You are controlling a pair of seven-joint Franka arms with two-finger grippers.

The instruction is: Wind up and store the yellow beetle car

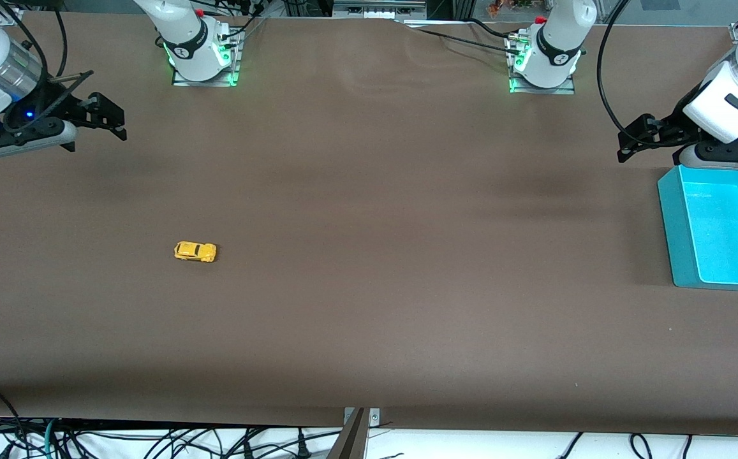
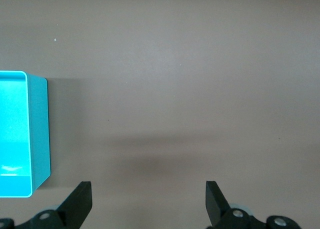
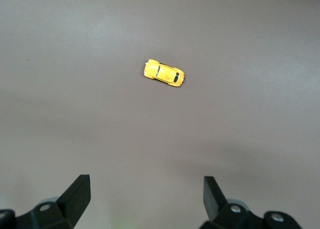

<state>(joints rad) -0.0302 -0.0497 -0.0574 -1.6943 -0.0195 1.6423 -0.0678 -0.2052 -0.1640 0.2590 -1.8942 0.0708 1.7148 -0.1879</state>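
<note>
The yellow beetle car (image 1: 195, 251) stands on its wheels on the brown table toward the right arm's end; the right wrist view also shows the car (image 3: 164, 73) lying well ahead of the fingers. My right gripper (image 1: 110, 121) hangs open and empty in the air over the table at that end, apart from the car; its fingertips frame bare table (image 3: 147, 189). My left gripper (image 1: 633, 141) hangs open and empty over the table beside the teal bin, also seen as two spread fingers (image 2: 149, 191).
An empty teal bin (image 1: 675, 223) sits at the left arm's end of the table, its corner (image 2: 40, 134) in the left wrist view. Both arm bases (image 1: 203, 57) (image 1: 544, 60) stand along the table's edge away from the front camera. Cables hang below the front edge.
</note>
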